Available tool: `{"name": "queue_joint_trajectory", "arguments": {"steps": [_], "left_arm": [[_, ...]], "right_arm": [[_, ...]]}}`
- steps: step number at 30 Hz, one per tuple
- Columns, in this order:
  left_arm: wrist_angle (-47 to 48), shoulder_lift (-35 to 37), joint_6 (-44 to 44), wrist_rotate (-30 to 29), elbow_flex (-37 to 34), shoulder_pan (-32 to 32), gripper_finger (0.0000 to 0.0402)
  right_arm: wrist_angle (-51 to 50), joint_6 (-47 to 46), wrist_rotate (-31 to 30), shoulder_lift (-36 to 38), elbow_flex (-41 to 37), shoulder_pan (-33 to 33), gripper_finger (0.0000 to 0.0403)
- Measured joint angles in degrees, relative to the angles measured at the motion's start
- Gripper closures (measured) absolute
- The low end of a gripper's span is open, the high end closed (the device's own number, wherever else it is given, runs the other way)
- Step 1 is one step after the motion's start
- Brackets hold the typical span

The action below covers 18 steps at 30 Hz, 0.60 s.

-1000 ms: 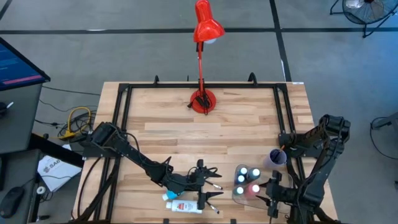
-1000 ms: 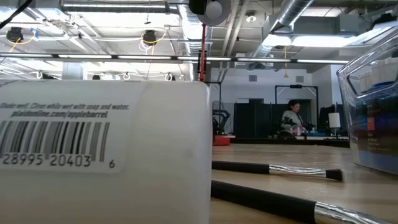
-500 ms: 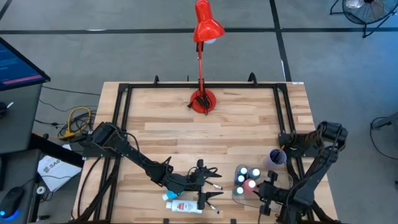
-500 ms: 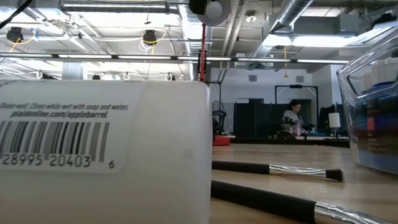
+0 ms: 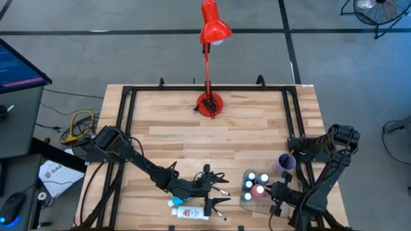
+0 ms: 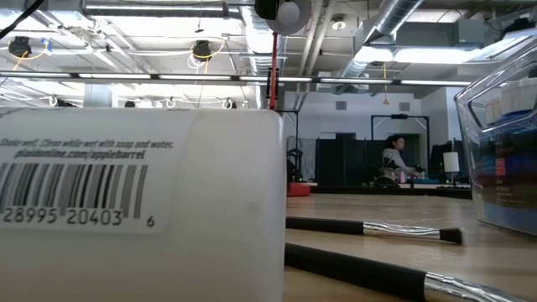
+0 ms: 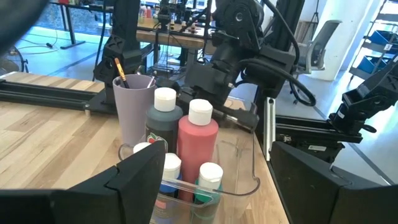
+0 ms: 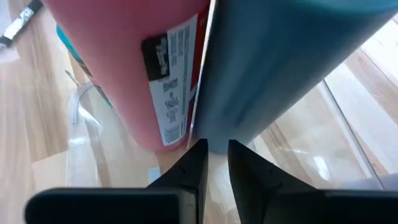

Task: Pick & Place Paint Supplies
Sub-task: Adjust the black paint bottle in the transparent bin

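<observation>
Bottles point(image 5: 255, 184) with white caps stand packed in the clear tray point(image 5: 248, 203) near the front edge of the wooden table point(image 5: 250, 135), just beside the lilac cup point(image 5: 286, 162) — from the left wrist camera a tall pink-red bottle point(image 7: 198, 151) shows upright in the middle of them, a dark green one point(image 7: 163, 122) right behind it, smaller capped ones in front. The right gripper point(image 5: 276, 196) sits at the tray's right side, and its own camera shows its two fingers point(image 8: 193, 167) drawn nearly together, only a thin slit between them, right below the pink-red bottle point(image 8: 155, 68) and a bluish surface pressed against it (whether those tips pinch the tray wall I cannot tell). The left gripper point(image 5: 215, 187) is held still well above the table left of the tray, jaws spread wide with nothing between them, its fingers point(image 7: 134, 180) framing the tray. Near it lie thin dark paintbrushes point(image 5: 219, 190) and a white tube point(image 5: 187, 212) on its side; the low camera looks past that tube's barcode point(image 6: 75, 201) at two brushes point(image 6: 369, 228) flat on the wood. A red desk lamp point(image 5: 210, 58) stands at the far edge of the table.
</observation>
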State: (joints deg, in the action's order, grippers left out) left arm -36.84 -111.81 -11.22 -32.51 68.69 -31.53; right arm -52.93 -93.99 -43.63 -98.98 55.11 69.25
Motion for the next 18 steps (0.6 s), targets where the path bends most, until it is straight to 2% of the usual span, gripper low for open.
{"name": "queue_joint_trajectory", "arguments": {"steps": [13,18], "left_arm": [[0.00,0.00,0.00,0.00,0.00,0.00,0.0128],[0.00,0.00,0.00,0.00,0.00,0.00,0.0128]], "right_arm": [[-0.42,-0.14,-1.78,-0.72,0.01,-1.74,0.0398],[-0.22,-0.44,-2.84,-0.72,-0.71,-1.92,0.0398]]}}
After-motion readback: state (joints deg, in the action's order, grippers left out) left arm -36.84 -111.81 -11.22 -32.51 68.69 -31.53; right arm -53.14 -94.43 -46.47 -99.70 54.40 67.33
